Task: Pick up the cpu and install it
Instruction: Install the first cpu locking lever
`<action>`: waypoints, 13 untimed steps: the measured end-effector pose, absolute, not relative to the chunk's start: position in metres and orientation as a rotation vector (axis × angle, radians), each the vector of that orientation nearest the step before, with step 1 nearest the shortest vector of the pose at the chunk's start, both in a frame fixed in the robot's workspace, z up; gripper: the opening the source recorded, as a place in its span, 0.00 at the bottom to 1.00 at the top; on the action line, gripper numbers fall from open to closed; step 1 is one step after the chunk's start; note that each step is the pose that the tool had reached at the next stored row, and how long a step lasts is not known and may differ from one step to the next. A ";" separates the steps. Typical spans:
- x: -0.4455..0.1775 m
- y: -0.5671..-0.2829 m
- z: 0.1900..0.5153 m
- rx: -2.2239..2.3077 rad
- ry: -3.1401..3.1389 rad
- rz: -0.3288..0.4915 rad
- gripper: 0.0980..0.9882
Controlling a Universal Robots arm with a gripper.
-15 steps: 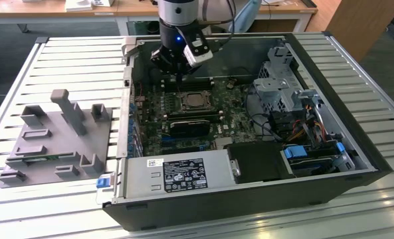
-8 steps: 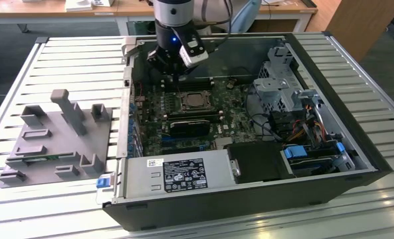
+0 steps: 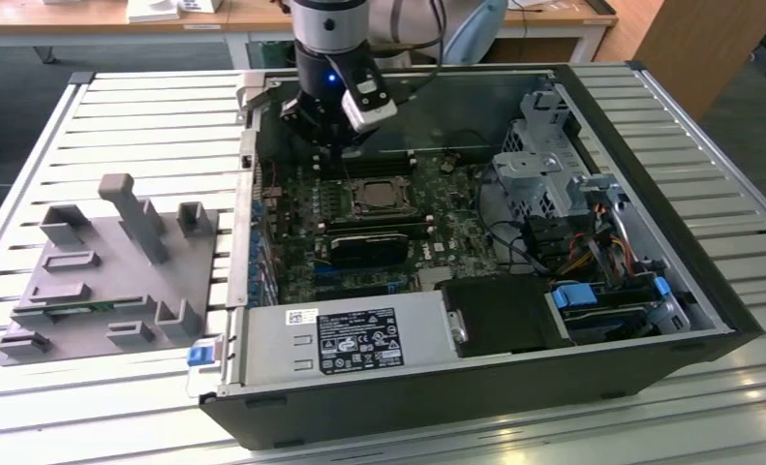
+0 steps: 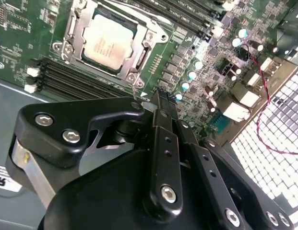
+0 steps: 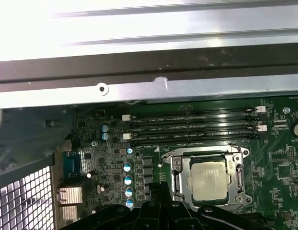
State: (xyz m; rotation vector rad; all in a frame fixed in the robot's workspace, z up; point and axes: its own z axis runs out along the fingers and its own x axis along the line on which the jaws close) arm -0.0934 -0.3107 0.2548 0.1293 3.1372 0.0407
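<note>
Currently we log the gripper (image 4: 160, 96) with fingers pressed together, holding nothing, hovering just beyond the socket (image 3: 380, 197). The cpu (image 4: 107, 42) lies seated inside it. Risk, we judge: an unclamped chip could shift if the fingers brush the frame.

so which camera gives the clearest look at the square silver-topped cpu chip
The second wrist view: the square silver-topped cpu chip is large and unobstructed there, lying flat inside its metal socket frame. The first wrist view also shows it whole, but smaller, just past the gripper. In the exterior view it is a small square on the green motherboard.
</note>
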 end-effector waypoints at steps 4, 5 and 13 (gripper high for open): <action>-0.097 -0.307 0.253 0.127 3.137 0.041 0.01; -0.098 -0.306 0.252 0.126 3.137 0.041 0.01; -0.100 -0.292 0.251 0.122 3.137 0.041 0.01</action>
